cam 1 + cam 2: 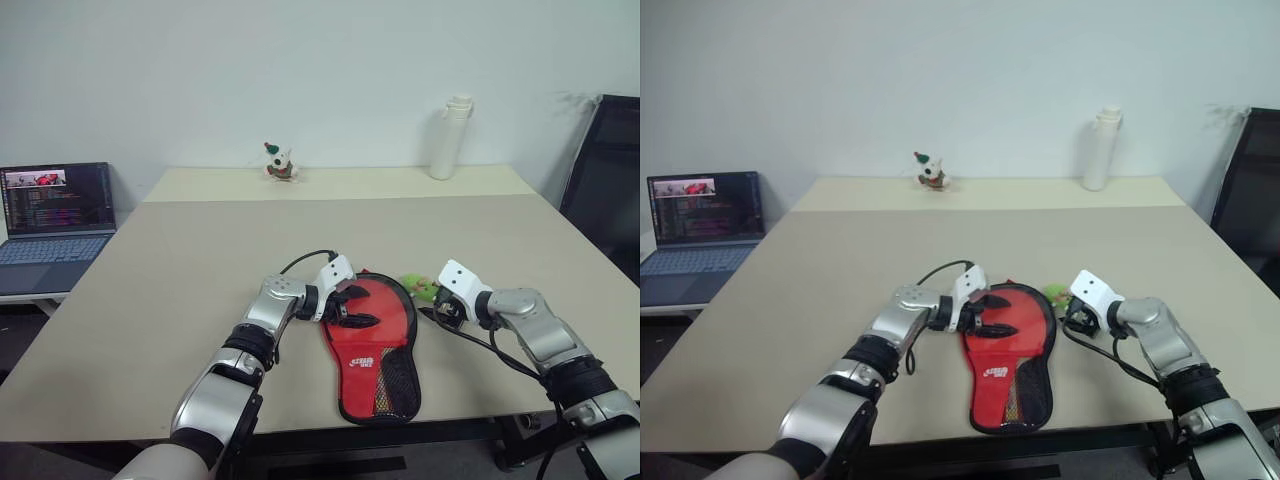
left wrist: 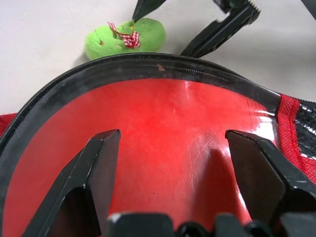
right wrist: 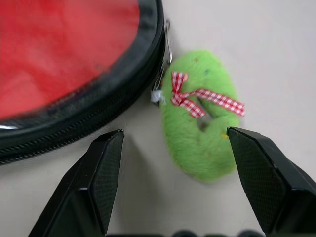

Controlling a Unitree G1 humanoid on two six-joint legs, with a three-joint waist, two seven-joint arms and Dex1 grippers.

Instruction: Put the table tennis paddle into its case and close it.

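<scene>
Case [image 1: 372, 350] lies flat on desk [image 1: 180, 300], paddle [image 1: 375, 312] inside. L gripper [image 1: 352, 305] over paddle face, jaws released. R gripper [image 1: 437, 310] beside green plush [image 3: 200, 123], jaws released.

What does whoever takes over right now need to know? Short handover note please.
Left gripper: open, fingers over the round end of the case, holding nothing.
Right gripper: open, empty, aimed at the green plush charm by the zipper pull at the case's rim.
The table tennis paddle lies inside the case, near the table's front edge.
Done: paddle is in.
Left: zip the case; I can't tell how far it is closed.
</scene>
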